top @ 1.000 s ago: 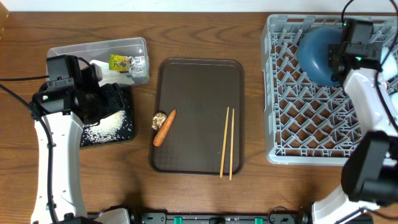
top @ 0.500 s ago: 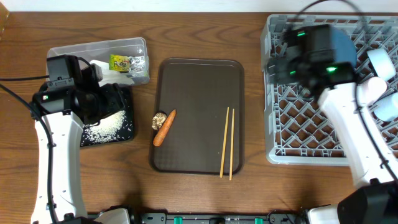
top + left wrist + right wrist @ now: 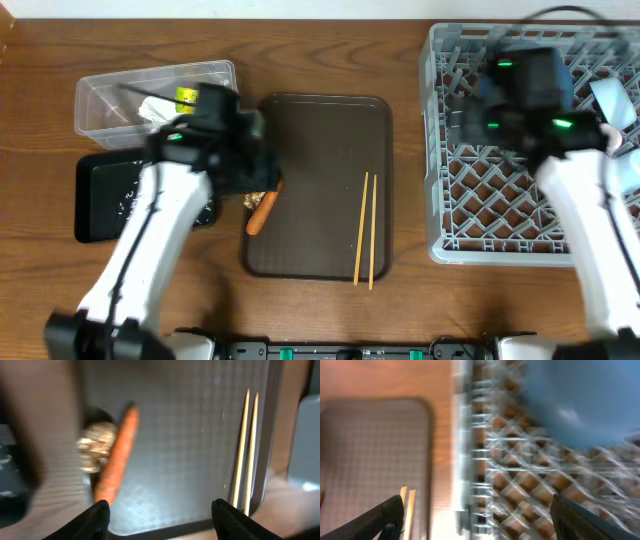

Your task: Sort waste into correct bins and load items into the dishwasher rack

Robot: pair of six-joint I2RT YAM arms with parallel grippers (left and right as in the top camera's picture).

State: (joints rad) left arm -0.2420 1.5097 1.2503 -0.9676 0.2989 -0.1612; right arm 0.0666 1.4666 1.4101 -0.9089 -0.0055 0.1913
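Observation:
The orange carrot stick [image 3: 262, 212] and the small brown food bit [image 3: 254, 197] lie on the brown tray [image 3: 320, 130], left of the two chopsticks [image 3: 365, 232]. My left gripper [image 3: 260, 172] hangs open and empty just above them. The left wrist view shows the carrot [image 3: 116, 457], the food bit [image 3: 95, 450] and the chopsticks [image 3: 245, 445] ahead of the open jaws [image 3: 162, 516]. My right gripper [image 3: 462, 118] is open over the grey rack [image 3: 500, 210], near its left edge [image 3: 477, 510]. The dark blue bowl [image 3: 580, 400] sits in the rack, hidden from overhead by the arm.
The clear tub [image 3: 100, 100] at the back left holds the foil wrapper [image 3: 186, 97] and white tissue [image 3: 150, 108]. The black tray [image 3: 100, 205] in front of it holds rice grains [image 3: 128, 197]. A pale object [image 3: 610, 98] shows at the rack's right side.
My left arm has swung right from the black tray to above the carrot on the brown tray. My right arm has moved left from the blue bowl towards the rack's left edge.

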